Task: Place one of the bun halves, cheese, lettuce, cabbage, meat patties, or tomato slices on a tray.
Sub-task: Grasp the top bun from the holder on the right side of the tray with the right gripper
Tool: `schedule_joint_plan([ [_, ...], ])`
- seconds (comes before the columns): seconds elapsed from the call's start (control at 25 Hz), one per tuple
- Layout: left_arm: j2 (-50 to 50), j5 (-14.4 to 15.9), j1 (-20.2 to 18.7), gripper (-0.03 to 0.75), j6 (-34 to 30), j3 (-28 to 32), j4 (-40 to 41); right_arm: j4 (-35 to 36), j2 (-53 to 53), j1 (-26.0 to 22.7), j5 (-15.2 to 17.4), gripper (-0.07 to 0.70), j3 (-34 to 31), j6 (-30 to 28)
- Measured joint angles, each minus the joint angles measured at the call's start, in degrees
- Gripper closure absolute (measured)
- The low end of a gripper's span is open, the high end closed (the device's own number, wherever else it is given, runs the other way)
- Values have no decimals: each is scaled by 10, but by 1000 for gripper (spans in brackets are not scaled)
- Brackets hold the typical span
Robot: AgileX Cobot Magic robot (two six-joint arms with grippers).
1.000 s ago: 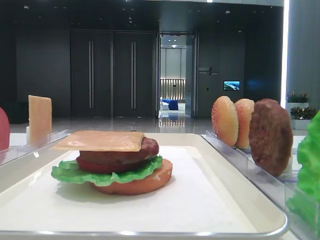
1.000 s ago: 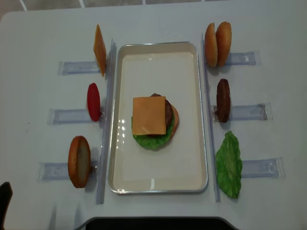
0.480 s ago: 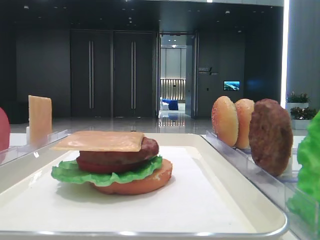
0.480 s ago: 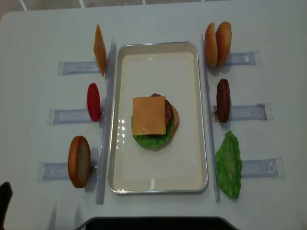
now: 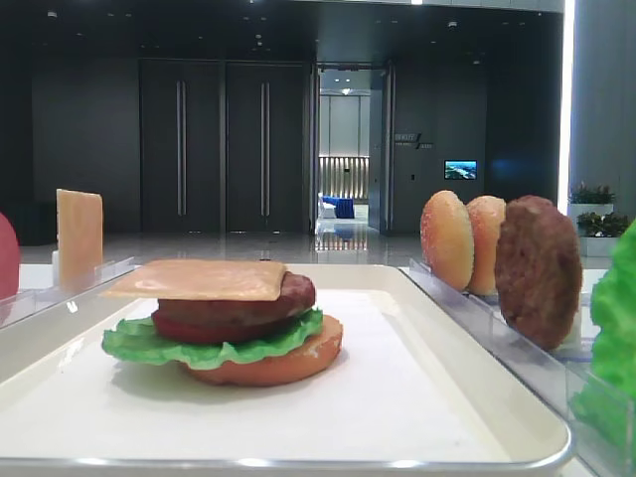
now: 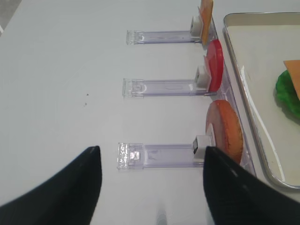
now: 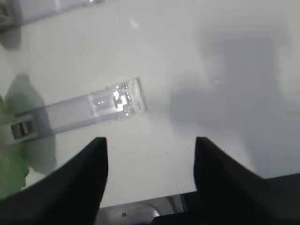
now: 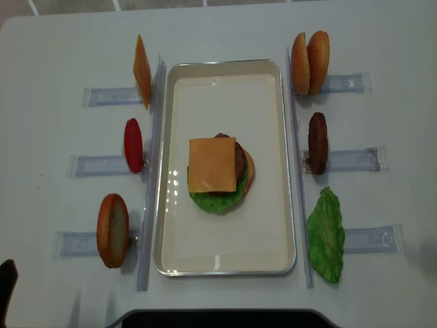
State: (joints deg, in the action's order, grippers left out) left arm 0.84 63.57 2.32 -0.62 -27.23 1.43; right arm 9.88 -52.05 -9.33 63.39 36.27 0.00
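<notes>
nothing moved; lettuce (image 7: 8, 154) lies left of right gripper (image 7: 150, 161).

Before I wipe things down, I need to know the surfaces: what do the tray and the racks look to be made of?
The tray: glossy white, probably enamelled metal or hard plastic; its raised rim mirrors the lights, silvery at the edge. The racks: clear hard plastic, likely acrylic; the grey table shows through them and their edges glint.

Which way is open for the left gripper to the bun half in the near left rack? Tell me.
Probably straight ahead: the left gripper is open, empty, and the bun half stands upright in its rack with nothing between.
</notes>
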Motion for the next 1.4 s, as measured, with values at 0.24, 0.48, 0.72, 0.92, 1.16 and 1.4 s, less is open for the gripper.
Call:
schedule_joint_plan([
  [0.24,0,0,0,199,0,0,0,-13,-212,0,-24,250,154,-4],
  [0.48,0,0,0,199,0,0,0,-17,-391,0,-3,251,364,-16],
  [0.72,0,0,0,199,0,0,0,-59,-496,34,36,251,510,-25],
  [0.92,0,0,0,199,0,0,0,-70,-544,90,53,251,583,-42],
  [1.16,0,0,0,199,0,0,0,-73,-553,145,58,251,603,-12],
  [1.4,0,0,0,199,0,0,0,-73,-554,231,55,251,603,50],
])
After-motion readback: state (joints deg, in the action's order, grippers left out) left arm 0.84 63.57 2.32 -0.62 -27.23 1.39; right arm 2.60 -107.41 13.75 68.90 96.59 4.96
